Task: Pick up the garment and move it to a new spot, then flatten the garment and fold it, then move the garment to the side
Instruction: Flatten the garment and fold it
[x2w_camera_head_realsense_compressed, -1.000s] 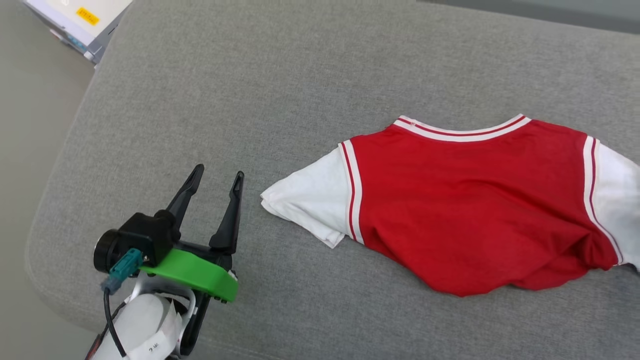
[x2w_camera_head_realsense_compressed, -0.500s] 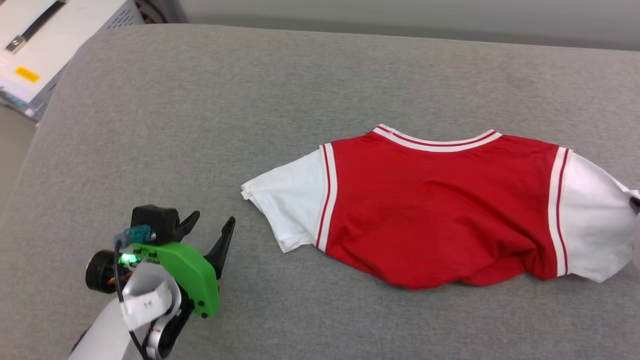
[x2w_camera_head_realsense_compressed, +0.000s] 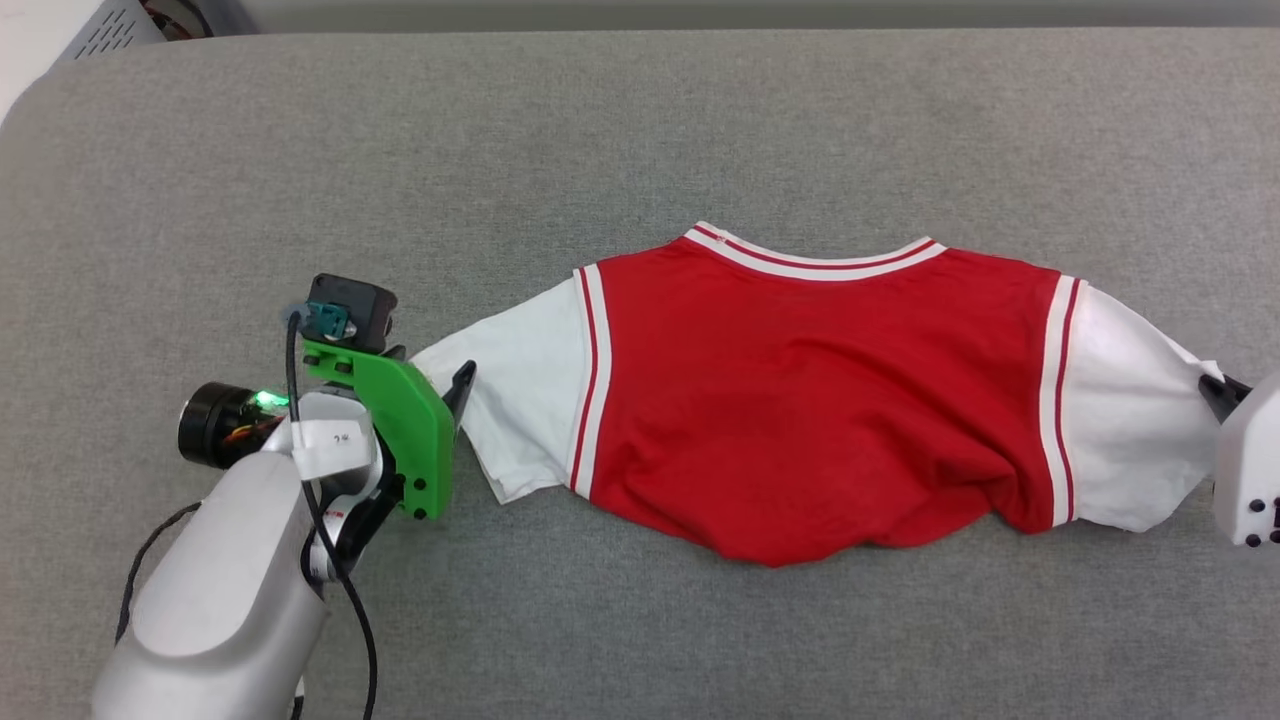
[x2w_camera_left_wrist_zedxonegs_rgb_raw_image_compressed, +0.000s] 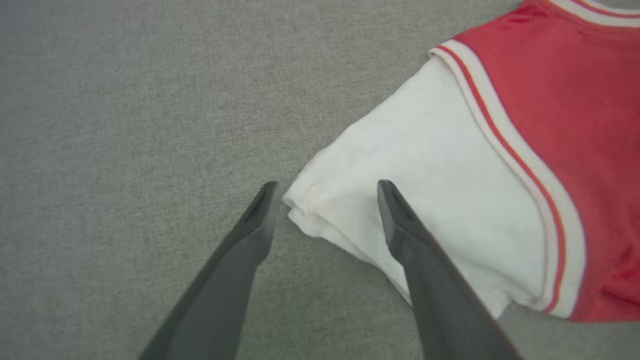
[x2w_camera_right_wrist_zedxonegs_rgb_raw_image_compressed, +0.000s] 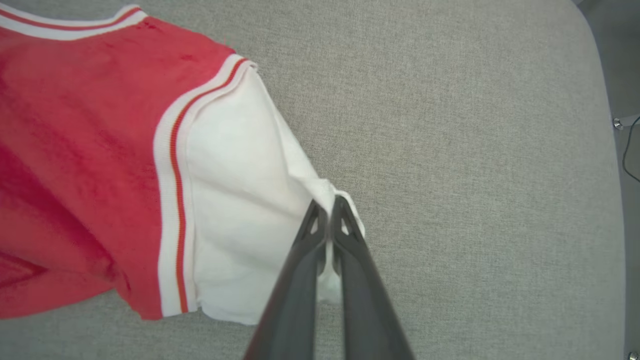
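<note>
Head view: red jersey tee (x2w_camera_head_realsense_compressed: 800, 400) lies mid-frame on grey cushion (x2w_camera_head_realsense_compressed: 300, 150); L gripper (x2w_camera_head_realsense_compressed: 452, 388) at its frame-left sleeve, R gripper (x2w_camera_head_realsense_compressed: 1216, 388) at far right edge. L wrist view: fingers spread, straddling sleeve corner (x2w_camera_left_wrist_zedxonegs_rgb_raw_image_compressed: 310, 215), nothing gripped. R wrist view: fingers pinched shut on other sleeve's edge (x2w_camera_right_wrist_zedxonegs_rgb_raw_image_compressed: 285, 175). Risk: thin pinch slips under pull; L may catch top layer only.

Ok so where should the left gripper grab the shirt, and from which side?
The folded cuff corner of the garment's left white sleeve, from its outer end. That corner lies between the open left gripper's fingers, and the right gripper pinches the opposite sleeve.
</note>
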